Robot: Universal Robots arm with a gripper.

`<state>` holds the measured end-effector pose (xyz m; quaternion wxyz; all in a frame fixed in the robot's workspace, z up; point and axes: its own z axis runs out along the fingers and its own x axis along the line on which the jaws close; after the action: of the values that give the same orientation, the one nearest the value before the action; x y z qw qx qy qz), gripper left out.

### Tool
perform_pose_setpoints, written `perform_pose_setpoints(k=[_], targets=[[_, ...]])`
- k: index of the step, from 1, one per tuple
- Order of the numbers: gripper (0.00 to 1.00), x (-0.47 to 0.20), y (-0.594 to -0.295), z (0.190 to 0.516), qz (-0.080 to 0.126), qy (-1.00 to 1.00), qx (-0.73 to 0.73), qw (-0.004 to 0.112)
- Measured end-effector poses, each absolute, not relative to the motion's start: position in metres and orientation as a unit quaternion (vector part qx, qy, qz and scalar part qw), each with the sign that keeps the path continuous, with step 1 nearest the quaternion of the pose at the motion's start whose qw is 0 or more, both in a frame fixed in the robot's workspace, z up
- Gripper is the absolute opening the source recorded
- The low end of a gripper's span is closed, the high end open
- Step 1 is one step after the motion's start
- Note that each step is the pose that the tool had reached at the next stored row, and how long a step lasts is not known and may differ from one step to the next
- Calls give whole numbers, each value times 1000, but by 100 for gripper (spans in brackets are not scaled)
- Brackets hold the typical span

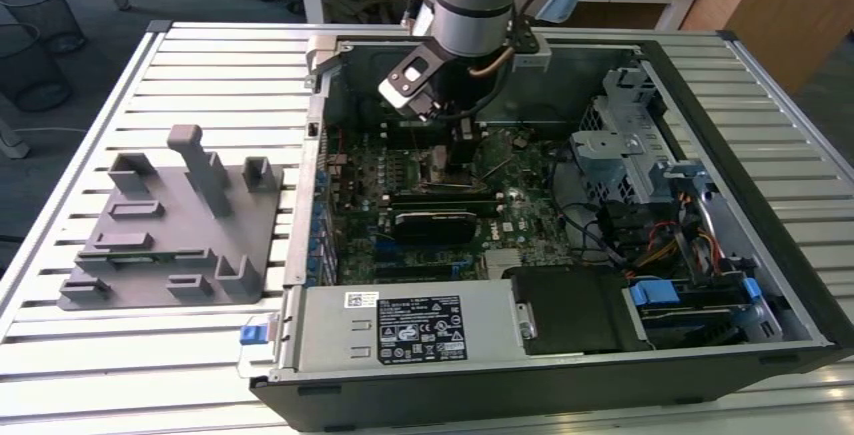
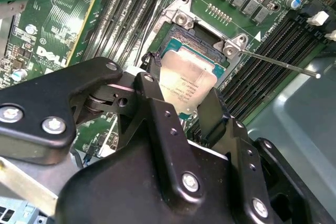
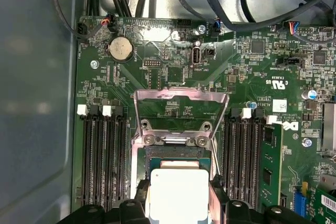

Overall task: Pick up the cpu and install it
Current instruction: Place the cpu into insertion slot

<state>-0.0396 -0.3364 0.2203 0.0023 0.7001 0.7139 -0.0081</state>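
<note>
The cpu is a small silvery square chip, and my gripper is shut on it, one black finger on each side. It hangs right over the open socket on the green motherboard; I cannot tell whether it touches the socket. In the first wrist view the cpu sits just in front of the raised metal load plate, held by my gripper. In the exterior view my gripper reaches down into the open computer case, over the middle of the board.
The thin socket lever sticks out beside the socket. Memory slots flank it on both sides. A grey plastic fixture stands on the slatted table at the exterior view's left. The power supply and drive cage crowd the case.
</note>
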Motion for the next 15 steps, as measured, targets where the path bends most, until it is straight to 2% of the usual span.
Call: perform_pose_setpoints(k=[15], targets=[[53, -40, -336, 210, -8, 711, 703, 2]])
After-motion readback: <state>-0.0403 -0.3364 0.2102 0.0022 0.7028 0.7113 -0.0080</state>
